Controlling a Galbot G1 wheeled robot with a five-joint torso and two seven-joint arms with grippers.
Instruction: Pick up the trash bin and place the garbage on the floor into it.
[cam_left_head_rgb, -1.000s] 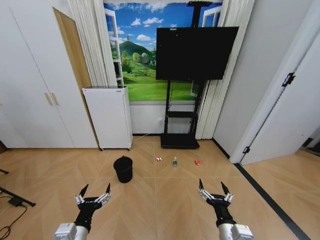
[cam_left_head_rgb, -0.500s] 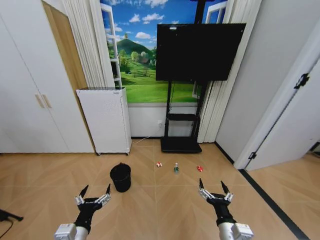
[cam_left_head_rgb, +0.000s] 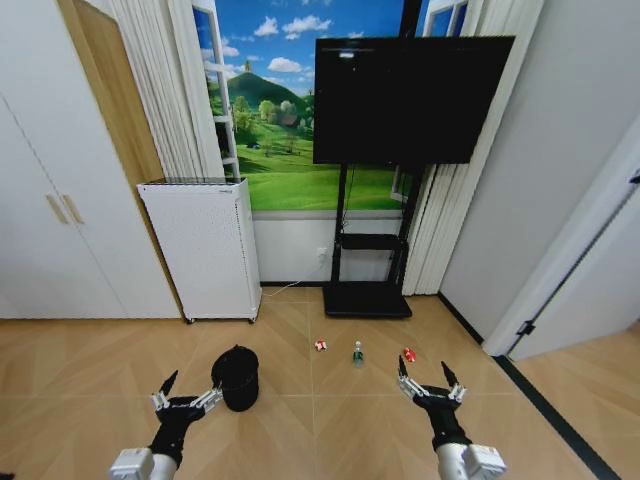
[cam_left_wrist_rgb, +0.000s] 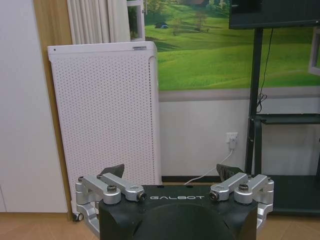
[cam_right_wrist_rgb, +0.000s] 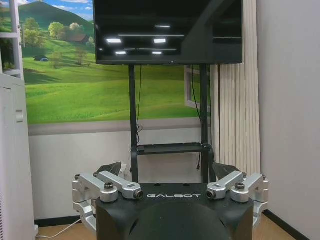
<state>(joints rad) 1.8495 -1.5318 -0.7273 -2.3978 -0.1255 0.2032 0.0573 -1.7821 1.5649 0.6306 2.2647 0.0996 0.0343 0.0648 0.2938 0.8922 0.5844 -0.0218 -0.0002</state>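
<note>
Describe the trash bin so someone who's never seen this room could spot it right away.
Start at the tall white perforated appliance left of the TV stand. On the floor in front of it, nearer the robot, stands the trash bin, just ahead of the left gripper. It is small, round and black, far bigger than the three tiny bits of garbage to its right.

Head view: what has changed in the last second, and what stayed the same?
The whole picture has shifted, so the camera moved, not the things: the robot is nearer the bin and the garbage on the floor. Nothing was taken hold of or let go. The left end effector and the right end effector stay open, held out low in front.
</note>
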